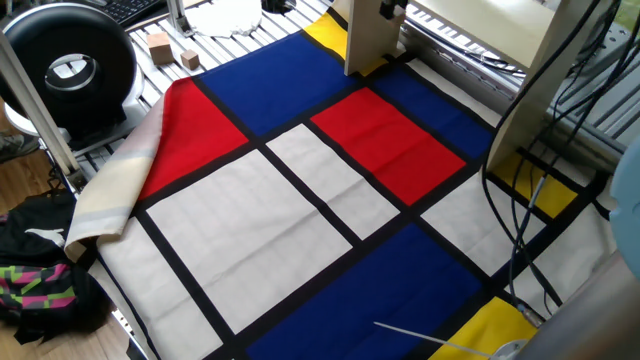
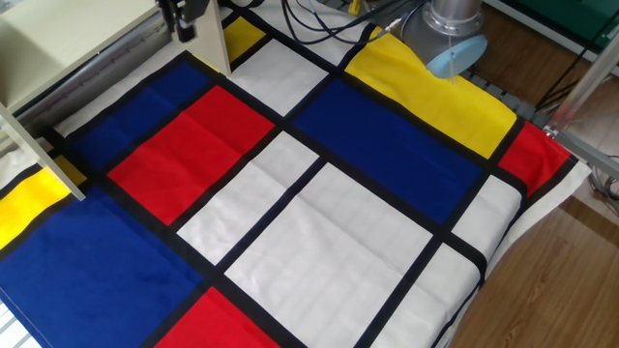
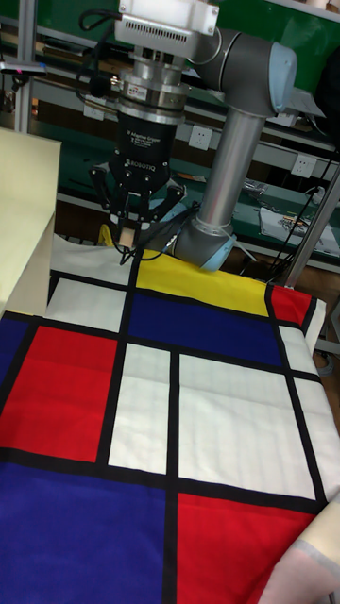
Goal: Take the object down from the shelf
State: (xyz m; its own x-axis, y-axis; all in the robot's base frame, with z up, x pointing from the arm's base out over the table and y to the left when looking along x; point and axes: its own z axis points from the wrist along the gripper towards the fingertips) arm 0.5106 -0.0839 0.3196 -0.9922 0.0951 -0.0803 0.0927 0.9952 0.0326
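In the tall fixed view my gripper (image 3: pixel 124 238) hangs above the cloth's far edge, shut on the object (image 3: pixel 121 229), a tiny tan block pinched between the fingertips. The cream shelf (image 3: pixel 23 219) stands just to its left. The one fixed view shows only the gripper's dark fingers (image 1: pixel 388 8) at the top edge, in front of the shelf's upright panel (image 1: pixel 365 35) and outside the shelf. In the other fixed view the gripper (image 2: pixel 183 24) shows beside the shelf's panel (image 2: pixel 58 39), and the block is too small to make out.
A cloth of red, blue, white and yellow rectangles (image 1: pixel 300 200) covers the table. Two wooden cubes (image 1: pixel 160 45) lie on the slats beside a round black device (image 1: pixel 68 65). Cables (image 1: pixel 530 210) hang at the right. The arm's base (image 2: pixel 453 39) stands at the far corner.
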